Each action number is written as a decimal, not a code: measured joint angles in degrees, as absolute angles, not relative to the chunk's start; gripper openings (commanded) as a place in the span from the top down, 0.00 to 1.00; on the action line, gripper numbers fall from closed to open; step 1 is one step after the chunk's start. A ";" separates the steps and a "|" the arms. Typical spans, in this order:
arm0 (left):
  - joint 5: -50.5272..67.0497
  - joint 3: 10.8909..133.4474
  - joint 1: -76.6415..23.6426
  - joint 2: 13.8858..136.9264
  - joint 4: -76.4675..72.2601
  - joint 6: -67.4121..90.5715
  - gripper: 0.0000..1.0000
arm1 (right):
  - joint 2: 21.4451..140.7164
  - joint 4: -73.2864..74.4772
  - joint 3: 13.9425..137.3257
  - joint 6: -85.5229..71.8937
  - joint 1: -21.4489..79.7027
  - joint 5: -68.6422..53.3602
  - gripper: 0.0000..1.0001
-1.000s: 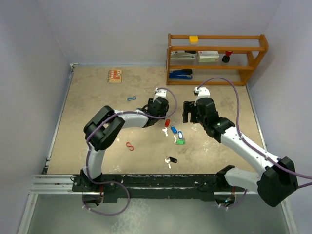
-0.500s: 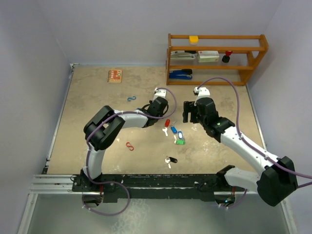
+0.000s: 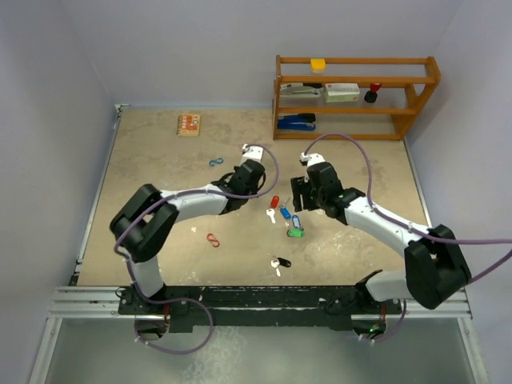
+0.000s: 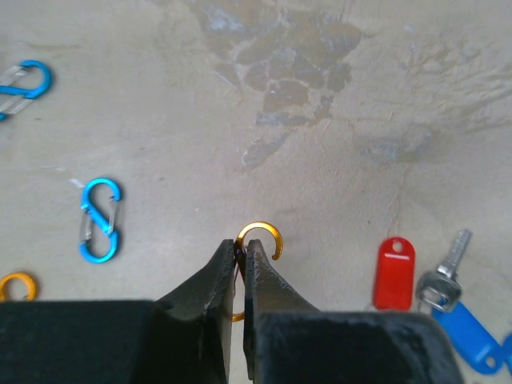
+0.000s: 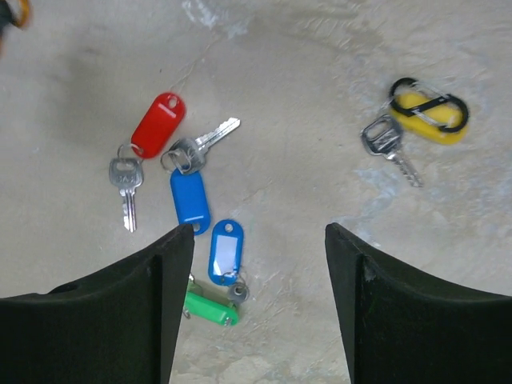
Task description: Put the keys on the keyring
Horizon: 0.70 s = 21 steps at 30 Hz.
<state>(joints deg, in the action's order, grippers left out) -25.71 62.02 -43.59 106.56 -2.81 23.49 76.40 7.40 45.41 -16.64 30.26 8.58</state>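
The left claw (image 4: 240,250), wide apart a second before, had pinched together on an orange clip (image 4: 262,232) just left of the keys (image 5: 190,196). The right claw (image 5: 260,240), fingers apart, had swung left above the keys scattered on the surface (image 5: 320,80).

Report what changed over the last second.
The left gripper shifted left and shut on the orange clip. The right gripper, open, moved left toward the keys. The keys and the red clip lie where they were.
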 measured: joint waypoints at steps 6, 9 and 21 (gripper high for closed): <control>-27.62 56.93 -43.53 92.03 -1.54 25.63 1.00 | 80.88 6.96 46.44 -16.49 34.22 6.11 0.36; -28.16 53.98 -43.51 85.71 -1.61 27.27 1.00 | 84.05 6.39 48.25 -16.47 36.29 5.96 0.38; -29.21 45.32 -43.51 75.81 1.52 30.72 1.00 | 91.53 3.68 52.21 -14.66 37.06 4.32 0.52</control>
<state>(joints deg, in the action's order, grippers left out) -29.21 45.32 -43.51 75.81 1.52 30.72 91.53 3.68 52.21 -14.66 37.06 4.32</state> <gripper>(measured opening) 0.022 0.512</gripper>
